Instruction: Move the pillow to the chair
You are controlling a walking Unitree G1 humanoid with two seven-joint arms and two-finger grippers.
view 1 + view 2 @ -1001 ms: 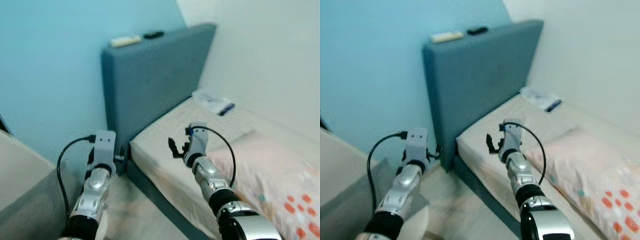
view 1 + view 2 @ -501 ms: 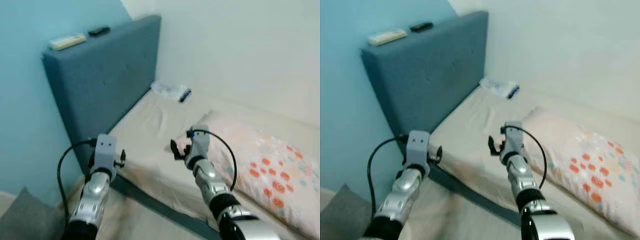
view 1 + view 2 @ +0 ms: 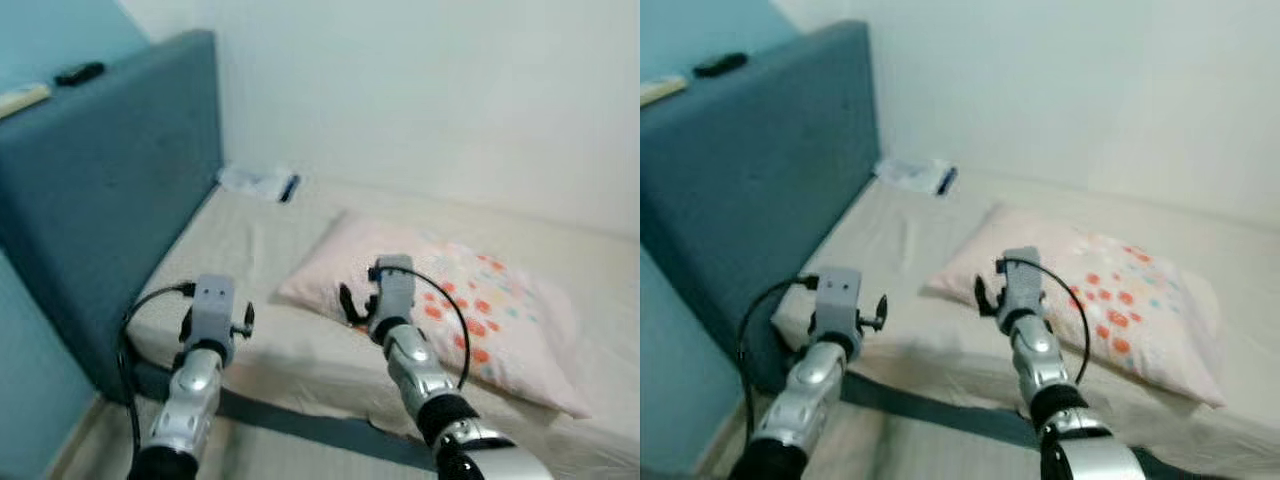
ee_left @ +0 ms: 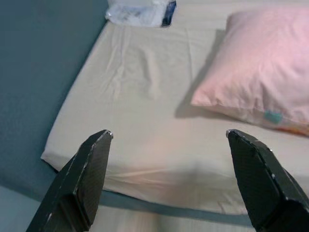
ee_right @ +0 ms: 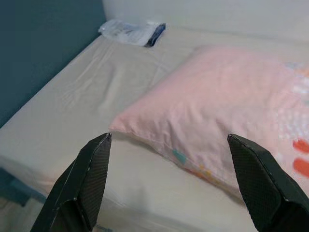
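Note:
A pink pillow (image 3: 500,300) with orange dots lies flat on the bed's beige sheet (image 3: 240,260), its near corner pointing toward the headboard. My right gripper (image 5: 169,137) is held open in front of the bed edge, its fingers (image 5: 84,179) framing the pillow's near corner with a gap between them and it. My left gripper (image 4: 167,133) is also open, raised beside the right one, looking over the bare sheet (image 4: 140,111) to the pillow (image 4: 260,67). Neither holds anything.
A blue-grey padded headboard (image 3: 100,190) stands on the left with a dark remote (image 3: 78,72) on top. A clear plastic packet (image 3: 262,182) lies at the bed's head corner. A white wall (image 3: 420,90) runs behind the bed. The bed's dark base (image 3: 320,428) is just ahead.
The camera has swung right: the headboard slid to the left and the whole pillow came into view. Both arms keep the same raised pose with their fingers apart.

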